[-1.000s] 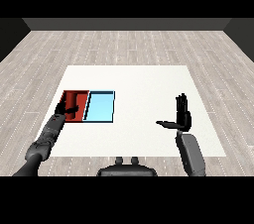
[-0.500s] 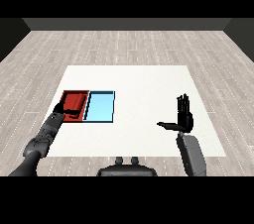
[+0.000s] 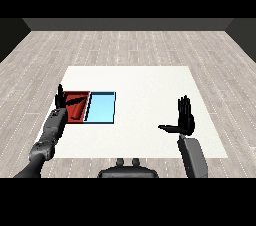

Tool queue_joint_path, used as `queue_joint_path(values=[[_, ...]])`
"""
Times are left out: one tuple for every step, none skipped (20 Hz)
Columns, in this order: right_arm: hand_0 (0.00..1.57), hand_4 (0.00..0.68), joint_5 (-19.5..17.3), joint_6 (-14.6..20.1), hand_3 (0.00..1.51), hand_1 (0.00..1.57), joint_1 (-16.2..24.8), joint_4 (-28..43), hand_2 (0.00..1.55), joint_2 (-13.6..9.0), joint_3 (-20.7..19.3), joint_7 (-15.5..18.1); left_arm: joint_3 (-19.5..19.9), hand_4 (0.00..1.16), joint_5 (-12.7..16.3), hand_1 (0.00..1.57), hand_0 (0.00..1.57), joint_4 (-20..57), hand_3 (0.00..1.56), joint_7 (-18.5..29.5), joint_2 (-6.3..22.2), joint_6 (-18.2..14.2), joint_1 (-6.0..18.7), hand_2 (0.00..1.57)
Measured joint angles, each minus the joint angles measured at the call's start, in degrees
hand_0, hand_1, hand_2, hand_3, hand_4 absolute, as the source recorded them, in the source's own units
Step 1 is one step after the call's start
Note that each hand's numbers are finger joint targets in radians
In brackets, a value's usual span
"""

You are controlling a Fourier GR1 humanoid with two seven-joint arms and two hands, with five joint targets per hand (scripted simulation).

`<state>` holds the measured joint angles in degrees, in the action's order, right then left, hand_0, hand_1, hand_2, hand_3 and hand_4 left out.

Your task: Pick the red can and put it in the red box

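Head view gave me the whole white desk [image 3: 145, 85], set on a pale plank floor [image 3: 125, 45] with a dark wall behind. Nothing else lay on the desk but the two trays near its left edge, side by side and touching: the red tray [image 3: 80, 115] outermost, the light blue tray [image 3: 101, 108] just inside it.

My left hand [image 3: 61, 99] was raised at the red tray's left rim, its fingers straight and pointing up, the thumb stretched out across the tray; it held nothing. My right hand [image 3: 185, 118] stood well apart on the right side of the desk, fingers upright and together, thumb stuck out to the left, likewise empty.

As for the red can, I could pick it out. It was lying inside the red tray, red on red and partly behind the thumb. With it there, the placing was done and the step in hand was only to clear away. To do that well I would lift the left hand straight up before drawing it back, so the thumb would not catch the rim or knock the can, and leave the right hand where it was.

No brand, label or writing could be read anywhere.
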<state>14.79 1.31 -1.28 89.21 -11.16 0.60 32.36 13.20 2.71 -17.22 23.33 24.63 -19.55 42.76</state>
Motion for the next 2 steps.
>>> queue_joint_path(values=[[0.0,0.0,-0.17,-0.19,0.0,0.0,0.47,0.15,0.0,0.11,0.38,0.16,1.03,0.0,1.36,0.0,0.0,-2.03,0.0,2.85,-0.62,1.36,-0.14,0.0],[0.0,0.0,-0.28,-0.39,0.0,0.0,0.93,0.48,0.0,-0.07,0.46,0.3,1.64,0.0,2.42,0.0,0.0,-4.21,0.0,5.43,-1.54,2.64,-0.36,0.0]])
